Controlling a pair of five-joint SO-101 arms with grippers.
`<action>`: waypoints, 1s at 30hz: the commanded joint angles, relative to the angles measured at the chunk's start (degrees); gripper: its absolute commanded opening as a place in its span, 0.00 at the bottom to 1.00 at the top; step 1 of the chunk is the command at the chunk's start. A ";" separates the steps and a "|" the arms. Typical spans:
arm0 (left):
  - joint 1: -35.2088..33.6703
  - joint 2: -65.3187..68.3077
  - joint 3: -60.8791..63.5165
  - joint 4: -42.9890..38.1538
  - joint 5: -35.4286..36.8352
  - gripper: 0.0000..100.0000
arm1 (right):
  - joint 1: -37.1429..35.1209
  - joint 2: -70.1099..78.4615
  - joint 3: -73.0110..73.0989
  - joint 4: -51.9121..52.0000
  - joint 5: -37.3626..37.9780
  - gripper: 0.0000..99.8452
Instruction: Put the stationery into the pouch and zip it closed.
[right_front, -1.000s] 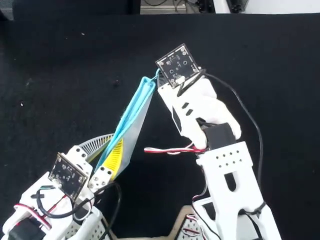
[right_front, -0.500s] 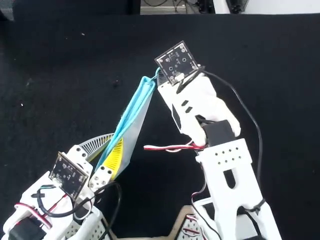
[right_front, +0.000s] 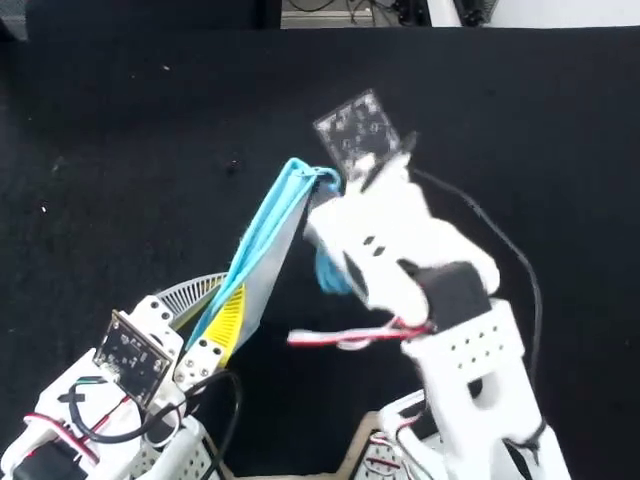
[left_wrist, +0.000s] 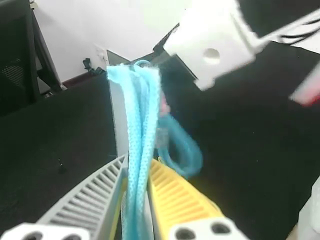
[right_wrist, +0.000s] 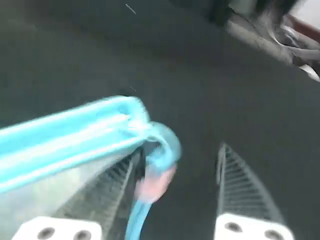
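Observation:
The pouch (right_front: 262, 250), clear-sided with a light blue zip edge, stands lifted off the black table, slanting from my left gripper to my right one. My left gripper (right_front: 215, 325) is shut on its near end, and the grey and yellow fingers (left_wrist: 165, 200) clamp the blue edge (left_wrist: 140, 110). At the far end, a blue loop strap (right_wrist: 160, 145) with a pinkish pull hangs from the pouch (right_wrist: 65, 140). My right gripper (right_wrist: 175, 200) stands open around that end, with the strap close to one finger (right_wrist: 120, 195). In the high view the strap (right_front: 328, 272) dangles beside the right arm (right_front: 400, 250). No stationery can be made out.
Black cloth (right_front: 120, 120) covers the whole table. Red and white cables (right_front: 340, 335) run by the right arm's base. Beyond the far edge lie a pale floor and gear (right_front: 340, 12).
The right arm has swung back toward its base and is blurred with motion. The blue loop strap now hangs free next to it. The pouch's far end shifted slightly. The left arm barely moved.

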 joint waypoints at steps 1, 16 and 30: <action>0.31 0.00 0.22 0.35 0.18 0.03 | -4.40 -3.30 -3.56 3.96 -0.35 0.24; -0.40 0.18 -0.04 -0.09 0.18 0.03 | 9.32 -24.92 12.26 9.76 1.41 0.03; -19.03 0.35 -1.36 -10.81 -6.51 0.03 | 18.55 -32.84 51.91 -12.75 0.53 0.02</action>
